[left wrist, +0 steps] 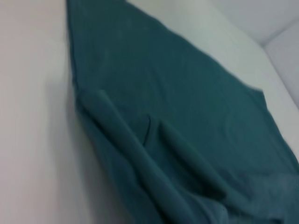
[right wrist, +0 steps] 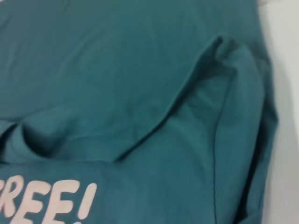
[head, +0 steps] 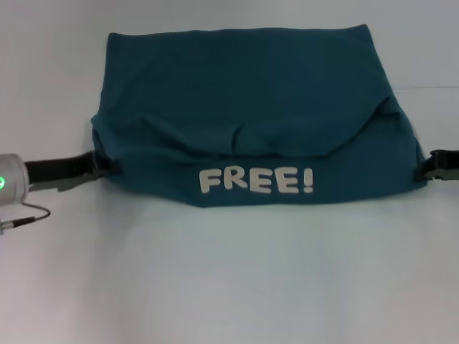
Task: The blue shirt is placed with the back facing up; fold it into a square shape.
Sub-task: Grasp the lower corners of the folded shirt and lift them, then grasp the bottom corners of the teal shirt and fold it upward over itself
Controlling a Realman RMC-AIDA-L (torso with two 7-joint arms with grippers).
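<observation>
White table (head: 229, 287) all round; the blue shirt (head: 244, 100) lies between both claws, near edge folded over; left claw (head: 100, 166) and right claw (head: 423, 170) meet its side edges, both gripping it.

Blue shirt (head: 244, 107) between both grippers.

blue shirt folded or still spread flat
Partly folded: the blue shirt has its near part turned over, showing FREE! lettering; both grippers sit at its side edges.
</observation>
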